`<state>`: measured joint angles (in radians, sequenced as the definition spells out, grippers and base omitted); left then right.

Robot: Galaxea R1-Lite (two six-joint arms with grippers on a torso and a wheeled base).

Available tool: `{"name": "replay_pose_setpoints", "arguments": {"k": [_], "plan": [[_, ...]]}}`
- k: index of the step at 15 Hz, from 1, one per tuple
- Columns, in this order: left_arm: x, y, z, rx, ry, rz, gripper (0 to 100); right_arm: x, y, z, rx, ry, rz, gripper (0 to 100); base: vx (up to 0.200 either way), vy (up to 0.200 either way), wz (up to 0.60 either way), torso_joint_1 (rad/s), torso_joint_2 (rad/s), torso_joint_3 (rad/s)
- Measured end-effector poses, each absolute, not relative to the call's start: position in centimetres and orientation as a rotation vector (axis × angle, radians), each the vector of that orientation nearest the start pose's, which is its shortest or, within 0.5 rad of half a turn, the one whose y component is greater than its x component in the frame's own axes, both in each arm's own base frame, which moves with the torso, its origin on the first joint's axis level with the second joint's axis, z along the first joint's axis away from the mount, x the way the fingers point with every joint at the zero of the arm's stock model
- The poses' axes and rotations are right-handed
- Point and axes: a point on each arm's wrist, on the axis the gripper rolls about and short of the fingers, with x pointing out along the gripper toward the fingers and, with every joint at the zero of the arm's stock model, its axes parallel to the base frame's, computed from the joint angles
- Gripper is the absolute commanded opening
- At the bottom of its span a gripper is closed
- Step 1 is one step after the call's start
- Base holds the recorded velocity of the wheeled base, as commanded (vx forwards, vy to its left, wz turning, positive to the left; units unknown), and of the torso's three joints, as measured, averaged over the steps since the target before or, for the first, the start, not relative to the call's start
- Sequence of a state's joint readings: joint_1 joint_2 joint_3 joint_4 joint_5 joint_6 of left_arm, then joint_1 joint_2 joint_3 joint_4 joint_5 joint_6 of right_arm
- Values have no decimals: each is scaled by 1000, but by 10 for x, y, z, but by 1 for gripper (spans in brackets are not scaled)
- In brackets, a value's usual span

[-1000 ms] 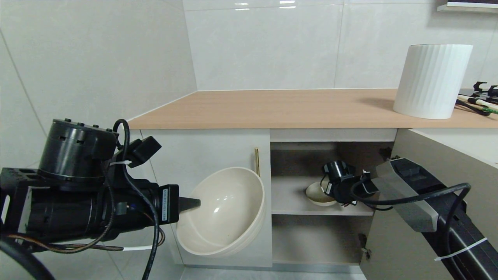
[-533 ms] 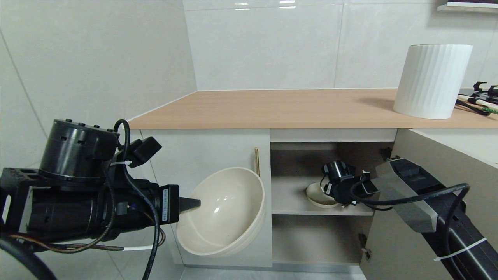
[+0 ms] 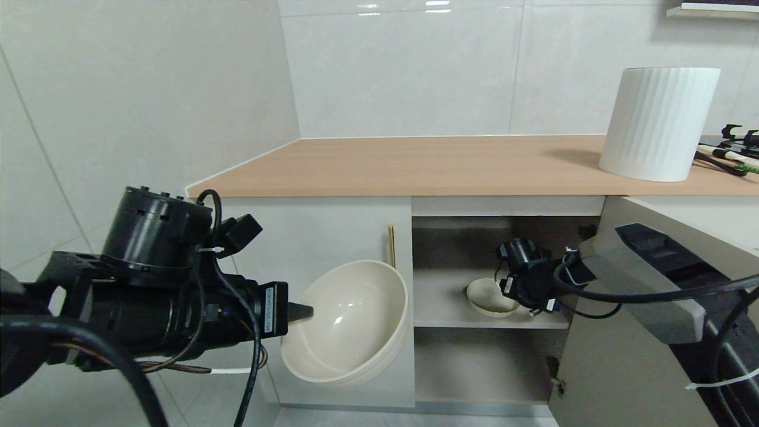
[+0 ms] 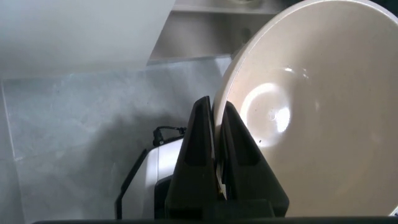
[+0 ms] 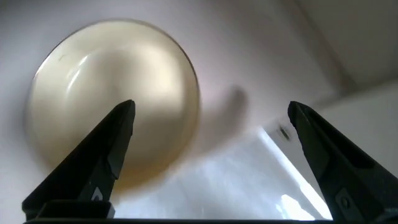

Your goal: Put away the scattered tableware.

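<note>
Your L gripper (image 3: 308,309) pinches big bowl (image 3: 350,326) rim at 9 o'clock; R gripper (image 5: 210,115) spread, small bowl (image 3: 489,295) at its 9 o'clock, on shelf (image 3: 439,299).

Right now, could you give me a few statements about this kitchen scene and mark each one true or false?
1. The left pincer is shut on the rim of the large bowl. True.
2. The small bowl lies on the countertop. False: it sits on the upper shelf of the cabinet.
3. The right pincer is open, close to the small bowl. True.
4. The ribbed white container is inside the cabinet. False: it stands on the countertop.
</note>
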<state>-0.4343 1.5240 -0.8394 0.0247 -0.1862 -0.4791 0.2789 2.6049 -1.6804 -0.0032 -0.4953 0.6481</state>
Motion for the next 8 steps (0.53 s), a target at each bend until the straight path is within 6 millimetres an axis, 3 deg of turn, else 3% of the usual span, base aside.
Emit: {"name": "replay_pose_setpoints", "arguments": {"k": [4, 8], "plan": [[243, -124, 144, -310, 961, -312, 0, 417, 139, 48, 272, 794, -285, 100, 0, 0, 0, 0, 0, 0], [258, -145, 103, -226, 1066, -235, 0, 345, 175, 104, 183, 805, -48, 100, 0, 0, 0, 0, 0, 0]]}}
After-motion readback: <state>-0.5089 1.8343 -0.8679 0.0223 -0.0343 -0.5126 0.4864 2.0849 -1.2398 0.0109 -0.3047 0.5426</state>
